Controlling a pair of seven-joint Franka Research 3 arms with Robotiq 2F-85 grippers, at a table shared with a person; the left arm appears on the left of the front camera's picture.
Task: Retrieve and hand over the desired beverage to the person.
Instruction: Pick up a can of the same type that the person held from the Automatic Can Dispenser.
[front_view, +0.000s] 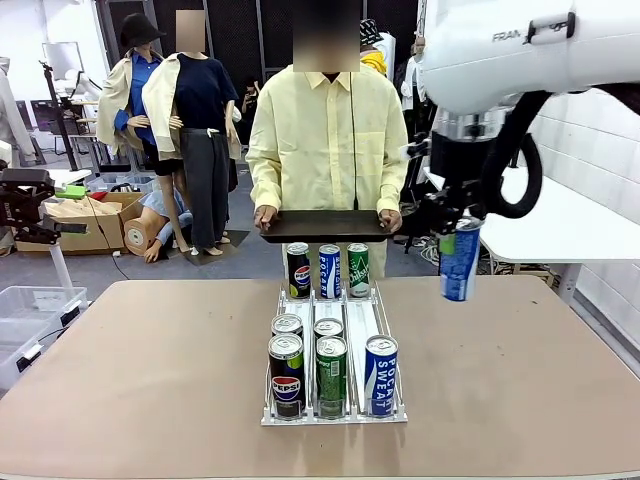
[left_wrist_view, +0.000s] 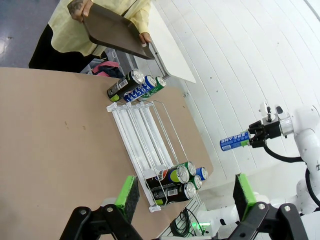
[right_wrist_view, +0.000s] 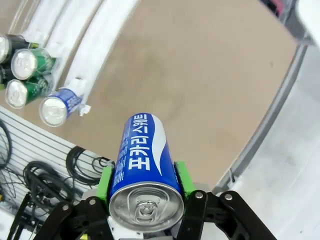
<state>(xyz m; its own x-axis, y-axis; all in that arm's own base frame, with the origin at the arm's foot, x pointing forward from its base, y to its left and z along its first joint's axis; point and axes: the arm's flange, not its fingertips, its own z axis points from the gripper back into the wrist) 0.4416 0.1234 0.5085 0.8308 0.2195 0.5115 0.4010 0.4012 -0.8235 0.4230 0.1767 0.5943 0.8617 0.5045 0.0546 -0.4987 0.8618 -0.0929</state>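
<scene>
Nearest the front camera, the rack (front_view: 362, 318) presents a front row of a Pepsi can (front_view: 286, 375), a green can (front_view: 331, 375) and a Pocari Sweat can (front_view: 381, 375), with a far row of three cans (front_view: 328, 270) at its other end. You have the right gripper (front_view: 458, 225) clamped on a blue can (front_view: 460, 258). The green pads sit on both sides of the body just under the lid, and the can hangs base-down with a slight tilt, in the air over the table (front_view: 150, 380) to the rack's right and well apart from it. The left gripper (left_wrist_view: 186, 192) stands with its jaws spread wide and carries nothing. Across the table the person (front_view: 325, 130) holds a dark tray (front_view: 325, 226) level, one hand at each end, just above the far row. The step in hand, as I judge it, is the carry off to the right, away from that tray. Bring the can across at a height that clears the table. Square the wrist so the base comes down flat, away from both of the person's hands. Lower until a firm surface takes the weight, and only then part the fingers. A release from a tilt or from height risks the can toppling or rolling off.
</scene>
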